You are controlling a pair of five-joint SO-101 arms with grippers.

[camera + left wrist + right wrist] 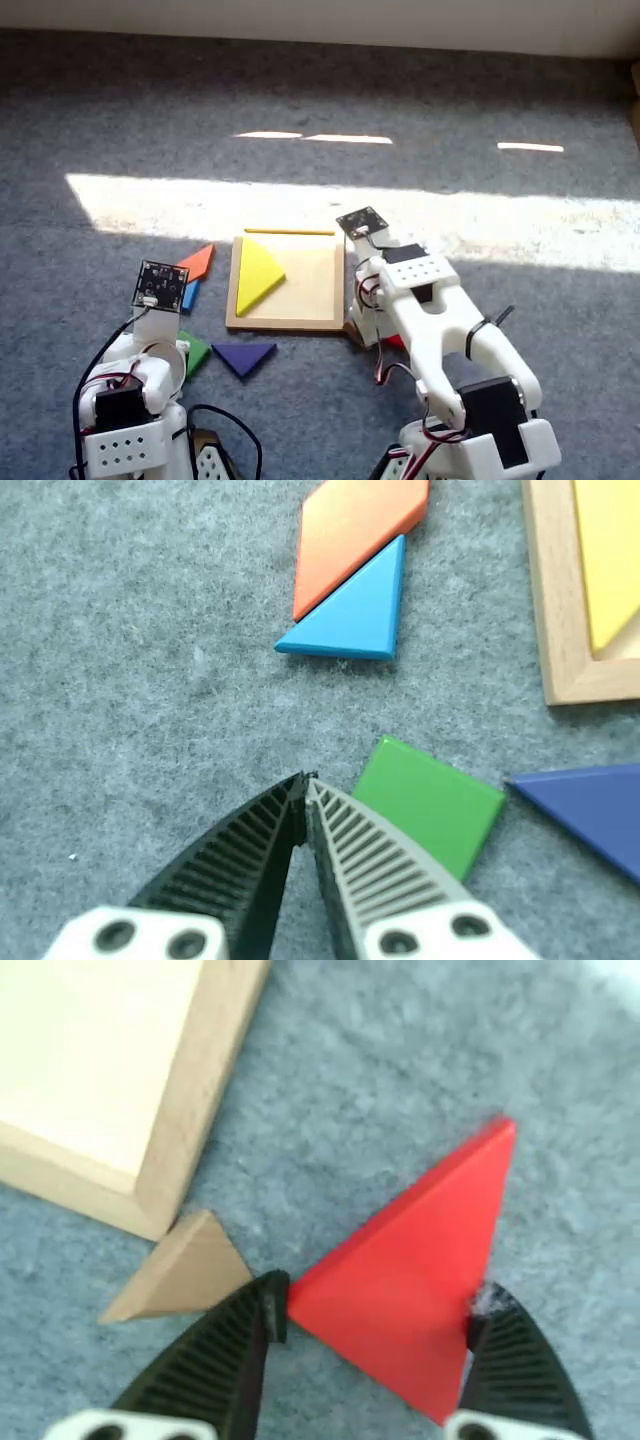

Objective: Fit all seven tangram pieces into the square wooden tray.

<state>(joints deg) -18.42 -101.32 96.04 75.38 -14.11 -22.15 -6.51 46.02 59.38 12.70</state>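
Red triangle (420, 1250), between right gripper's open jaws

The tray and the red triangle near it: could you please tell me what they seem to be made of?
Tray: pale unpainted wood with a matt finish, going by the tan tone and faint grain along its rim. Red triangle: probably wood under smooth, opaque red paint, judging by its thick, flat edges, though plastic cannot be ruled out.

Grey carpet (120, 120) bears wooden tray (285, 322); around it orange (355, 535), blue (350, 615), green (430, 805), navy (590, 805), red (410, 1275), tan (180, 1270) pieces.
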